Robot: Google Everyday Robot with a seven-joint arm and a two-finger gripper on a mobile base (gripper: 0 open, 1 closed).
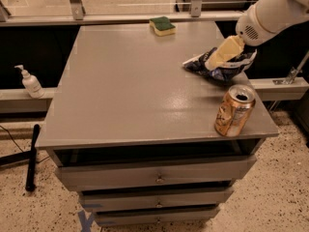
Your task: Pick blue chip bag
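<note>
By the counter's (135, 91) right edge, behind an opened can (234, 111), the end effector (215, 63) is at the blue chip bag (231, 71), grip indiscernible.

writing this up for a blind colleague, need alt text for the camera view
A robot arm's gripper sits over a crumpled blue chip bag at the right edge of a grey drawer cabinet. An orange-gold can stands upright near the front right corner, and a green-and-yellow sponge lies at the far edge.
</note>
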